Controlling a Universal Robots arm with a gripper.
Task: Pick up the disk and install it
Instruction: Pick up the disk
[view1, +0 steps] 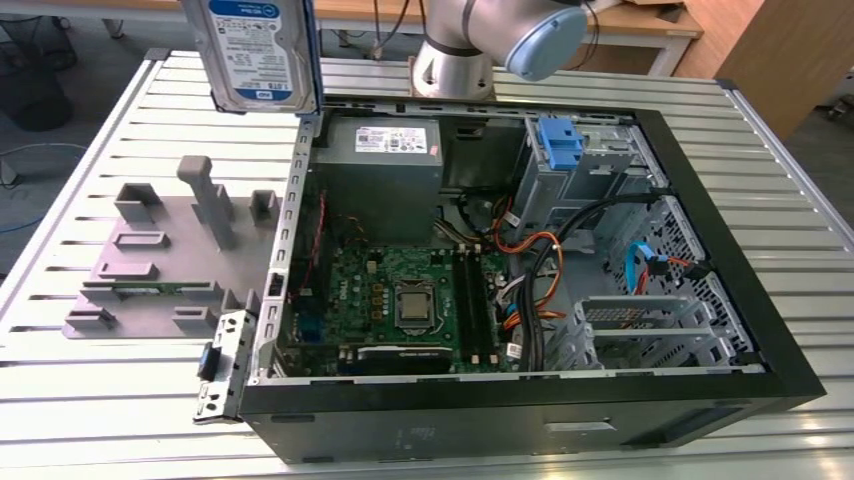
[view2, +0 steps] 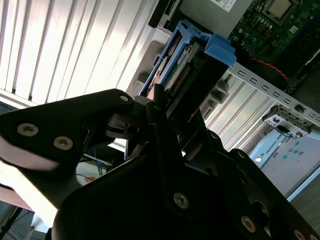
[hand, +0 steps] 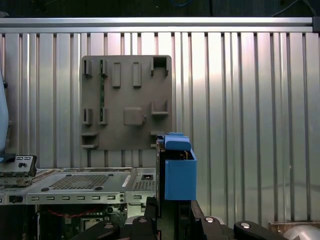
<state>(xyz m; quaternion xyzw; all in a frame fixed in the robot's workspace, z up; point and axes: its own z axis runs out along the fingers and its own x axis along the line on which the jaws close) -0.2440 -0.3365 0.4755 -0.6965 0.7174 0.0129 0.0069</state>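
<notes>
Flat silver-grey metal disk (view1: 254, 50) with white-blue label and blue plastic carrier frame, upright, clamped between fingers of black gripper (view2: 170, 107). Held aloft over ribbed metal desk (view1: 80, 400), at far corner of open black computer case (view1: 534, 420), toward exterior view's left.

Silver arm (view1: 449, 62), blue joint cap (view1: 547, 42), black fingers (view2: 160, 115)

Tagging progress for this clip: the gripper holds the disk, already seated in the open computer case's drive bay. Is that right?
Not quite. The gripper does hold the disk, but it is not seated. The exterior view shows it raised in the air, over the far corner of the open computer case.
</notes>
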